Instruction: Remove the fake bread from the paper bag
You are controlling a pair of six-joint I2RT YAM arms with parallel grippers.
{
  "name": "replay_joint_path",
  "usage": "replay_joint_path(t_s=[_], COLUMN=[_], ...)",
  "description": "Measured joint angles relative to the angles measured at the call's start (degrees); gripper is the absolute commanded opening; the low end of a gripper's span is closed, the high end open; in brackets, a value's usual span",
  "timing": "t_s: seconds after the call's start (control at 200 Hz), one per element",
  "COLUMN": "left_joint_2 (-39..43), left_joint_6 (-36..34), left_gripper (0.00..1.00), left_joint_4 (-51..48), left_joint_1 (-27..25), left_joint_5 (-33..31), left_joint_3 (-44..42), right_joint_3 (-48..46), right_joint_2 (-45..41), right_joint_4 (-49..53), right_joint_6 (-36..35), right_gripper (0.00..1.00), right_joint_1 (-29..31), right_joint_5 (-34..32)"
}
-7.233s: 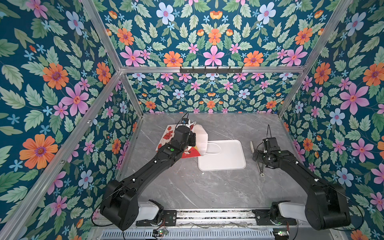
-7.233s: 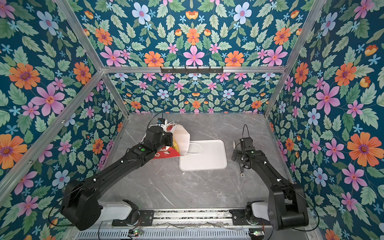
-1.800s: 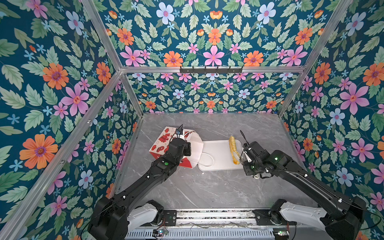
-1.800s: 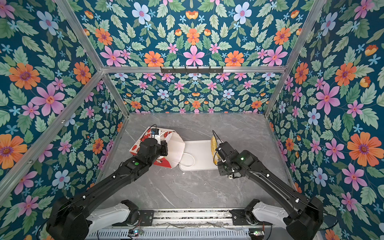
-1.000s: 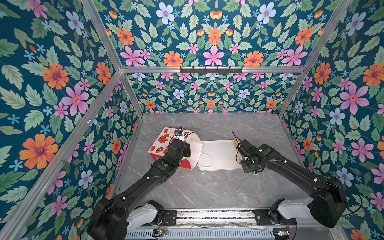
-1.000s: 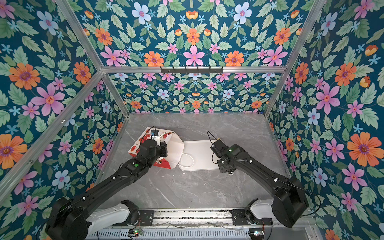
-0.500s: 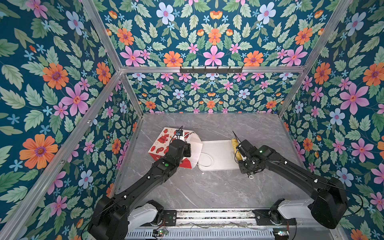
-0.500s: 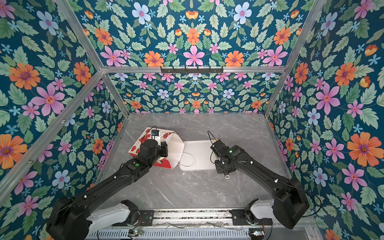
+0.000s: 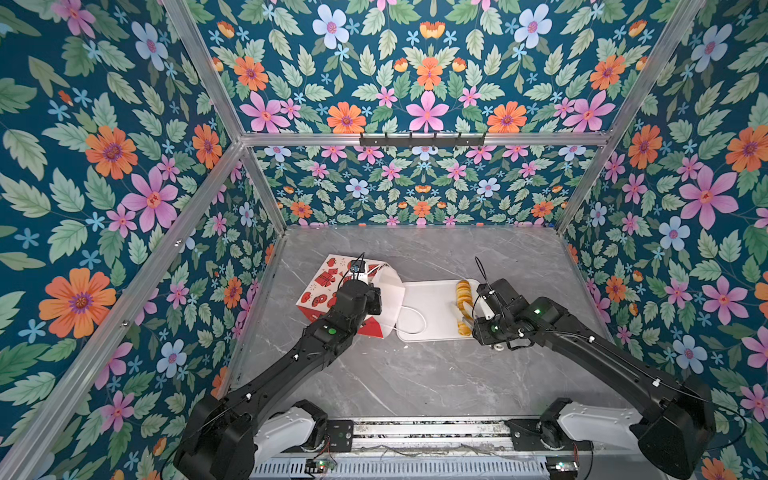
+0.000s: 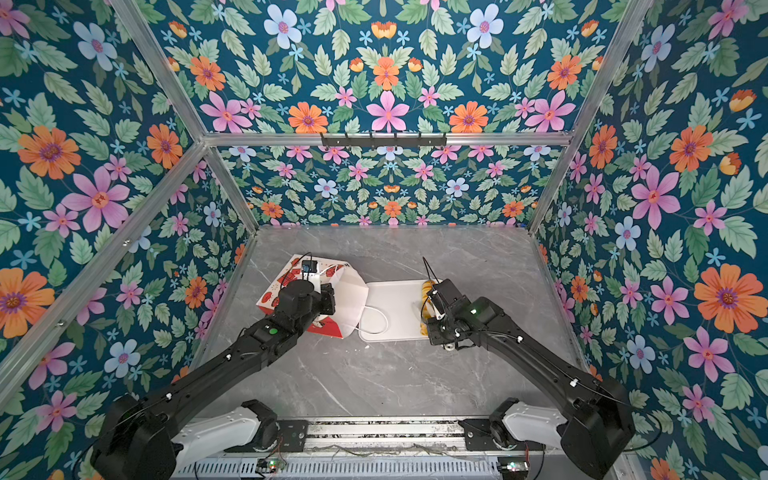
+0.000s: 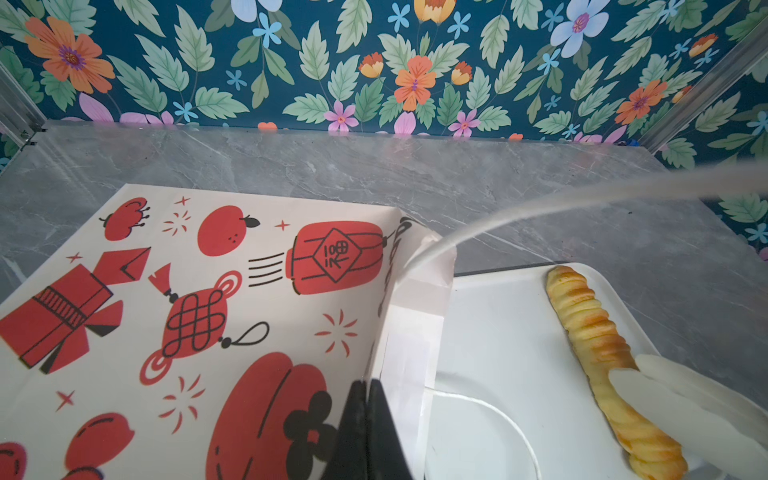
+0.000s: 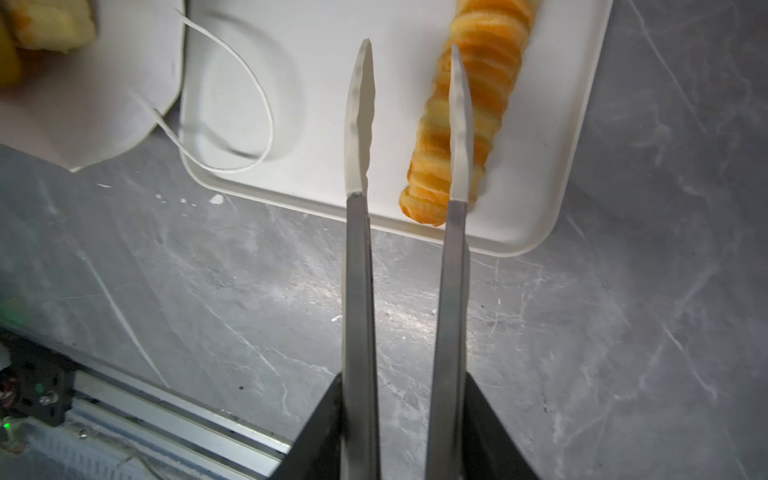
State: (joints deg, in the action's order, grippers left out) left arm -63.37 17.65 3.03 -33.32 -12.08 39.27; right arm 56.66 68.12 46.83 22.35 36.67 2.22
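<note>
Top views, both alike: a red-and-cream paper bag (image 9: 328, 286) with red festive drawings lies on its side on the grey marble-pattern table top (image 9: 415, 382). It is directly left of a white rectangular plastic tray (image 9: 428, 299), and its mouth overlaps the tray's left edge. One glossy golden-orange braided loaf (image 9: 462, 295) of fake bread lies along the tray's right side. The left gripper (image 9: 375, 298) is at the bag mouth. The right gripper (image 9: 485, 309) is at the tray's right front corner, over the loaf's near end.

Left wrist view: the left gripper (image 11: 368, 415) has its black jaws pressed together on the upper rim of the bag mouth. A white cord handle (image 11: 478, 399) trails from the bag onto the tray. The braided loaf (image 11: 590, 332) rests flat on the tray, fully outside the bag.

Right wrist view: the right gripper (image 12: 405, 415) clamps a pair of steel tongs (image 12: 359, 291) with white tips. The tips stand apart. One overlaps the loaf in this view, but they are not closed on it. A yellow-gold second pastry (image 12: 45, 25) shows inside the bag mouth, left of the tray.

Status, as judged: one piece is out and deposited on the tray. At least one piece is inside the bag, and how many more cannot be told. The task is partly done, and extraction from the bag mouth is what is left.
</note>
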Motion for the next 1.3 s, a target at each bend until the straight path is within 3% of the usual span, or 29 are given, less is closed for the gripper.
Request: replay_joint_path(t_s=[0.245, 0.635, 0.965, 1.3], left_joint_2=[1.51, 0.11, -6.34, -9.86], left_joint_6=[-3.04, -10.56, -19.17, -29.07], left_gripper=[0.0, 0.0, 0.0, 0.0], left_joint_4=[-1.73, -7.72, -6.27, -1.73], left_joint_1=[0.07, 0.0, -0.04, -0.44], left_joint_5=[0.72, 5.68, 5.38, 1.6], left_joint_3=[1.18, 4.81, 6.91, 8.46], right_joint_3=[1.9, 4.48, 6.69, 2.03], right_joint_2=[-0.46, 13.53, 21.7, 19.3], right_joint_4=[-5.09, -23.98, -32.96, -37.88], right_joint_6=[0.48, 4.24, 4.46, 7.5], right_gripper=[0.4, 0.42, 0.42, 0.42], right_joint_1=[7.41, 11.17, 11.21, 11.21], right_joint_5=[6.36, 16.83, 17.2, 14.43])
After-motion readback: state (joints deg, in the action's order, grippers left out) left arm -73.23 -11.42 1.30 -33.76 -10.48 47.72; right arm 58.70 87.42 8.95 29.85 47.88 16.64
